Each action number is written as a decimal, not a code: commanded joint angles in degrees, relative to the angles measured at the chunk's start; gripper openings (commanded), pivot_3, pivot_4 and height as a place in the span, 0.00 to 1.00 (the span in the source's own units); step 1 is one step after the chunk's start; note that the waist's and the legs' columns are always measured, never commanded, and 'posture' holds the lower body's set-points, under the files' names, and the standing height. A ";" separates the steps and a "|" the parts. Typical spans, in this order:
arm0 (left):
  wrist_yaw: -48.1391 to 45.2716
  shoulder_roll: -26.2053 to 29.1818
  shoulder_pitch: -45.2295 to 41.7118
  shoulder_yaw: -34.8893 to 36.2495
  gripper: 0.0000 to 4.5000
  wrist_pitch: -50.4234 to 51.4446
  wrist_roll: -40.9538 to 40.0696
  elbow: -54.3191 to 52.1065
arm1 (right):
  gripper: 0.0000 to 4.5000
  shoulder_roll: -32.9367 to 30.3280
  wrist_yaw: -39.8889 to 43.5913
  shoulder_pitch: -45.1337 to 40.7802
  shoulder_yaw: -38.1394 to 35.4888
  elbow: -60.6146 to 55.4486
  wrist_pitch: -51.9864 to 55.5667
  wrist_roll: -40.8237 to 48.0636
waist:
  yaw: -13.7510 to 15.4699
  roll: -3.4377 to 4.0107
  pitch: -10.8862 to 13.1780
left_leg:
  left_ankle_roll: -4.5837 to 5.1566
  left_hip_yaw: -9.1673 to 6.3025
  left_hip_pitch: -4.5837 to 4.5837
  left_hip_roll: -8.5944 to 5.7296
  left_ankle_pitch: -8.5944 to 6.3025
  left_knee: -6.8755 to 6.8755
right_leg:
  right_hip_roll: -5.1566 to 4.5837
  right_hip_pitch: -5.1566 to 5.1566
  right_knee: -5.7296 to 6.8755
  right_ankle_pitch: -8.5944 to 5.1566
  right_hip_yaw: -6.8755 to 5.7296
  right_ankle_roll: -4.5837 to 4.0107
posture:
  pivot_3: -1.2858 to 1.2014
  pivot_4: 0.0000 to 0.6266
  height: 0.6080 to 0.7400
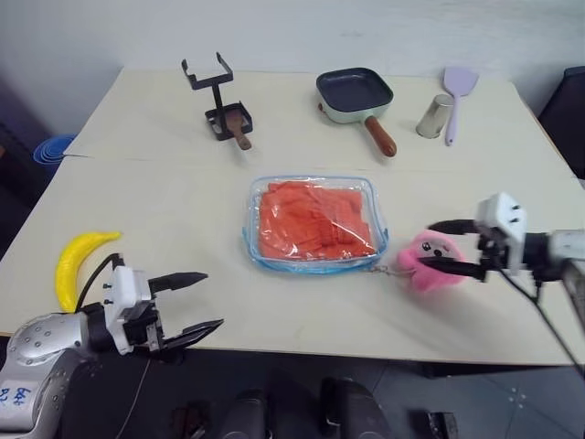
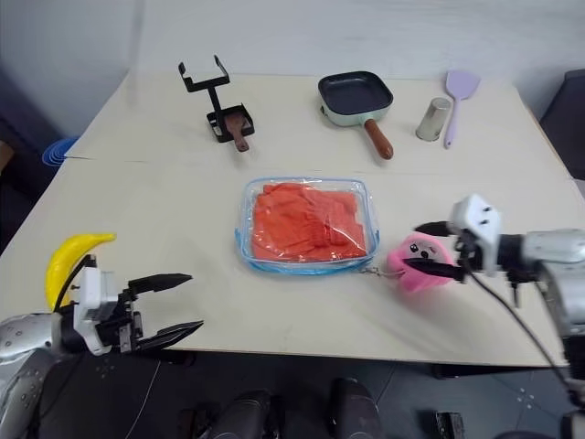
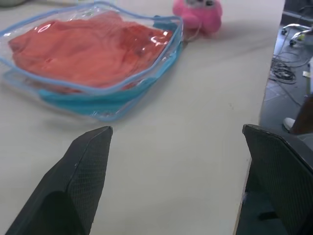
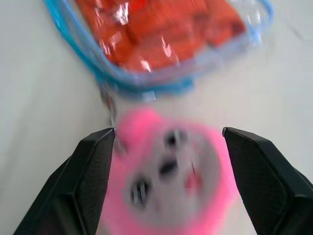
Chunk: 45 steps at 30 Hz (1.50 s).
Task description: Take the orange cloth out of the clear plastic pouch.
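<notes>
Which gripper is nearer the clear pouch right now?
Right. The right gripper is open around the pink toy beside the pouch; the left gripper hangs open over the table by its near edge.

Table (image 1: 164, 201) bears pouch (image 1: 313, 261) (pan (image 1: 355, 94), banana (image 1: 78, 261)).

Looks like robot test lab, not home kitchen. Plain beige table (image 1: 164, 210) against bare white wall (image 1: 292, 32). Mixed props scattered: frying pan (image 1: 355, 94) at 12 o'clock, spatula (image 1: 457, 96) and metal cup (image 1: 435, 117) at 1, banana (image 1: 78, 265) at 8. Loose cables (image 3: 288, 73) on floor beside table.
</notes>
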 commanded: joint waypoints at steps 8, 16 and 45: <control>-1.02 -2.89 -6.45 -7.98 1.00 -1.47 -0.20 -0.99 | 0.53 5.45 6.29 -7.24 5.89 11.16 10.92 0.66 | -0.75 0.06 0.03 | -0.11 0.13 0.04 0.02 0.15 0.01 | 0.04 0.00 0.05 0.02 0.03 0.04 | 0.52 0.24 1.00; -0.41 -2.53 -4.27 -6.96 1.00 -1.97 0.05 -1.24 | 0.01 4.82 11.30 -5.50 3.07 6.25 14.80 6.00 | 0.05 0.12 0.06 | -0.12 0.09 0.01 0.02 0.15 -0.01 | 0.04 -0.03 0.04 0.02 0.02 0.04 | 0.52 0.24 1.00; 8.85 -2.16 -16.17 -15.54 1.00 22.00 -5.46 -0.91 | 0.86 12.27 9.55 14.55 1.81 -17.09 -11.89 7.15 | 1.06 0.11 0.10 | -0.12 -0.04 -0.02 -0.05 0.14 -0.02 | 0.06 0.03 0.01 0.03 -0.08 0.06 | 0.52 0.24 1.00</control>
